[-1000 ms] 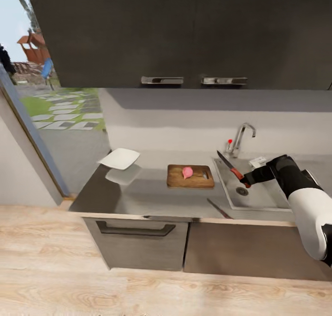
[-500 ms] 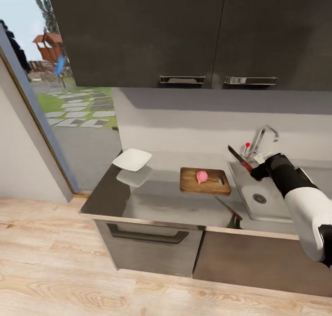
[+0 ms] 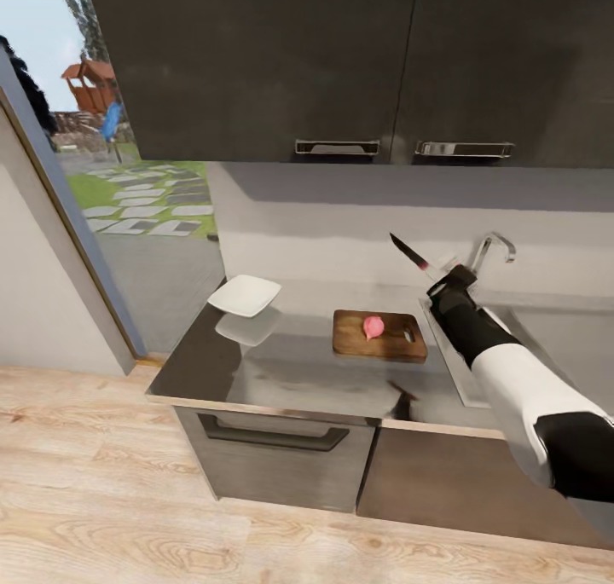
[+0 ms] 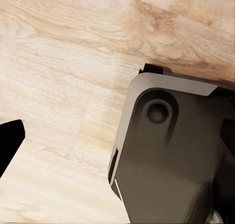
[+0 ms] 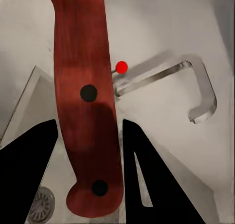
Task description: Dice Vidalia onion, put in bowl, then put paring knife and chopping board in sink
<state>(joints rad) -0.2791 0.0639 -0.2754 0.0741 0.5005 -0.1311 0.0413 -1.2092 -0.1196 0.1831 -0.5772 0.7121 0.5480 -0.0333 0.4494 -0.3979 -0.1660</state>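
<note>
Dicing step pending: countertop [image 3: 281,371] carries the chopping board [image 3: 358,338] at centre, Vidalia onion [image 3: 373,326] whole on it, while the right gripper [image 3: 445,284], jaws clamped on the paring knife [image 3: 409,254], hovers at 2 o'clock of the board; next move, blade down onto bulb; left jaws' state cannot tell.

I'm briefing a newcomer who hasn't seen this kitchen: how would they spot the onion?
Find the dark countertop under the black wall cabinets, then the brown chopping board left of the sink. The Vidalia onion is the small pink bulb lying on it, the only round thing there.
</note>
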